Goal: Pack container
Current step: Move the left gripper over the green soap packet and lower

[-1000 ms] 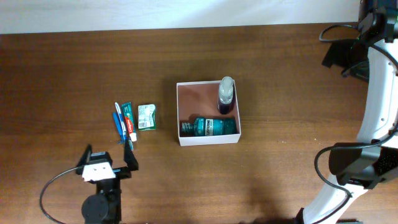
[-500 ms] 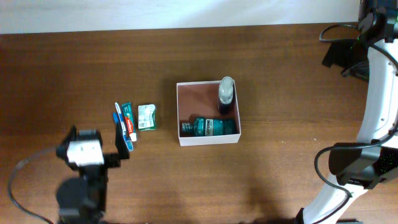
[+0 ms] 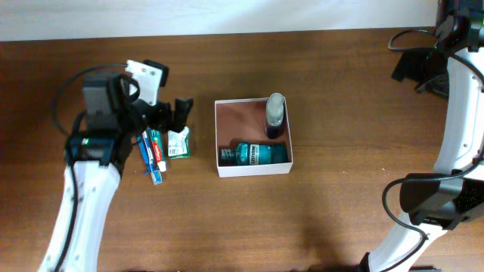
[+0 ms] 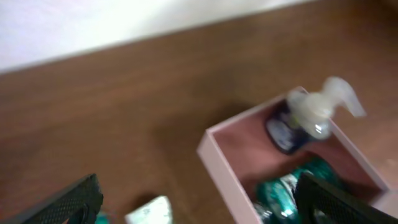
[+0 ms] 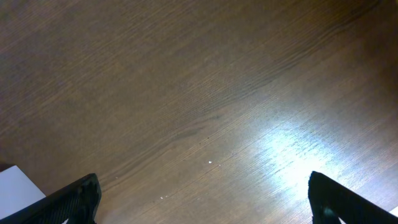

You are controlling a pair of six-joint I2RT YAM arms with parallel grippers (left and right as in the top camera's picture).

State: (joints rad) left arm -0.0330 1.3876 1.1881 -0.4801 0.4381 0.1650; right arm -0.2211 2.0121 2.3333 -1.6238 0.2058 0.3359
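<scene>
**Pack container: approach to the next loose item**

I am holding my left gripper (image 3: 172,113) above the left part of the table (image 3: 340,219), with its fingers spread wide and nothing between them. It is hovering just past the far ends of three loose items. From left to right these are the toothbrush (image 3: 144,153), the toothpaste (image 3: 156,145) and the packet (image 3: 178,142). All three are lying flat, close together, on the wood.

The container (image 3: 217,136) is sitting at mid-table, just right of the packet and apart from it. It is already carrying two items: a pump bottle (image 3: 274,115) in the far right corner and a green bottle (image 3: 255,154) lying along the near wall. The far left part of its floor is showing bare.

My right gripper (image 5: 202,199) is parked well off to the right. It is also spread wide, and its wrist view is showing mostly bare wood.

Step in hand, as I judge it: reaching for one of the loose items. The next move calls for the following:

1. Lowering the left gripper over one item only, most likely the packet, since it is nearest.
2. Straddling it squarely, clear of the toothpaste beside it.
3. Closing, lifting and carrying it right, to the bare far left part of the container.
</scene>
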